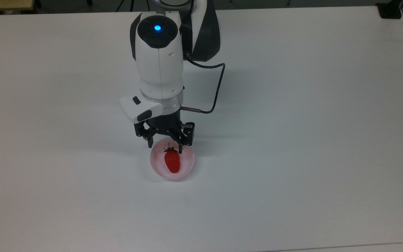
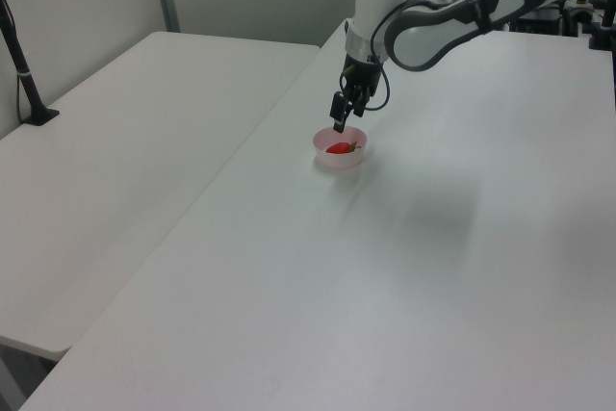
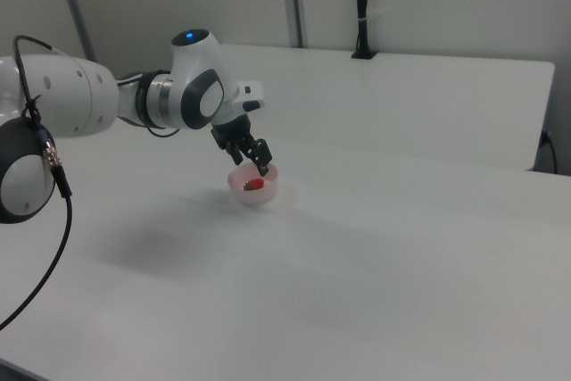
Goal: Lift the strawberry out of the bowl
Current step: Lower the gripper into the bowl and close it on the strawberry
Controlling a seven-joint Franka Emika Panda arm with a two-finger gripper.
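Claw [image 1: 165, 146] (spread) above strawberry [image 1: 172, 161], seemingly untouched.

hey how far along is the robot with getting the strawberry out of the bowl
The approach looks done: the gripper hangs open over the far rim of the bowl in the top view. In hand is lining up and lowering; the fingers sit near the leafy end of the strawberry and nothing is gripped. Left: close on the strawberry, which lies untouched inside the bowl, and lift it out.
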